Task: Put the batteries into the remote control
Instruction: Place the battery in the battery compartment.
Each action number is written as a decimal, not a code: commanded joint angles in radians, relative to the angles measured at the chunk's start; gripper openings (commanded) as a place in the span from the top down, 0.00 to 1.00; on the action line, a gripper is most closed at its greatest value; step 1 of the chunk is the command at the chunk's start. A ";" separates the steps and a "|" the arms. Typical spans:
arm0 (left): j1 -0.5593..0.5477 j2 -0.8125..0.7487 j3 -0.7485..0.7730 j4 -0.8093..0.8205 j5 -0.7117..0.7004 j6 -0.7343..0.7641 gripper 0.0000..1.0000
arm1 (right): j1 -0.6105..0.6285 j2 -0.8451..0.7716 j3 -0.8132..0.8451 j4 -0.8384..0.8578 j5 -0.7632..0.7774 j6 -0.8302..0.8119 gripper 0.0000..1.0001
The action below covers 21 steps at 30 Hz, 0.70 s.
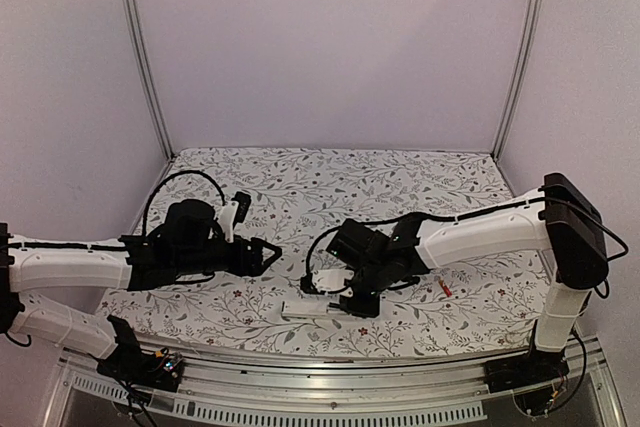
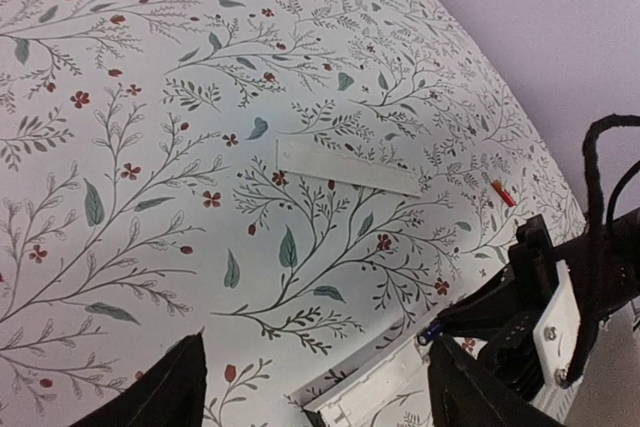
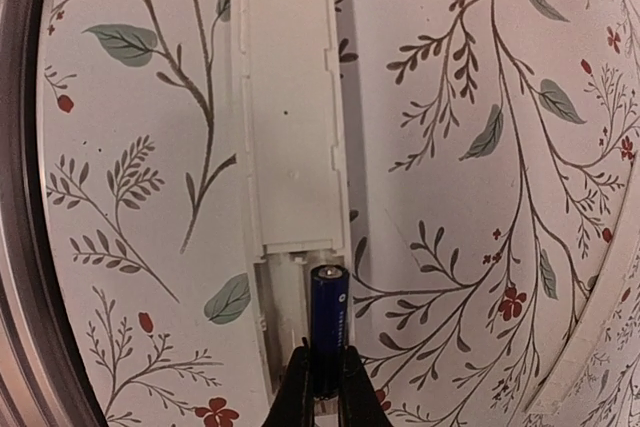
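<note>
White plastic, the remote control (image 3: 285,97) lay on the floral cloth (image 2: 150,147) with its recessed compartment uncovered. Over the near end of that compartment the right gripper (image 3: 325,375) pinched the dark blue battery (image 3: 328,309), which was lined up along the remote's length; whether it touched the remote could not be told. The red battery (image 1: 442,288) lay well apart to the remote's right. The thin cover plate (image 2: 345,169) lay near the remote's far side. Left of the remote, the left gripper (image 2: 315,367) hung with its fingers spread wide, holding nothing.
</note>
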<state>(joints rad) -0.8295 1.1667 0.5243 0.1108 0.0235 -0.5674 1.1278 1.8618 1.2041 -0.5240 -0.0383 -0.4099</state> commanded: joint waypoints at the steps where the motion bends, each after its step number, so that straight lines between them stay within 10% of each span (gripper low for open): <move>1: 0.016 -0.008 -0.013 0.002 0.006 0.014 0.24 | 0.012 0.017 0.026 -0.034 0.021 -0.008 0.95; 21: 0.019 -0.004 -0.010 0.010 0.038 0.023 0.23 | 0.014 0.010 0.072 -0.025 -0.005 0.006 0.83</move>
<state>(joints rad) -0.8242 1.1667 0.5240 0.1139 0.0460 -0.5541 1.1332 1.8721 1.2461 -0.5522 -0.0280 -0.4103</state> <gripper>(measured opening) 0.768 0.163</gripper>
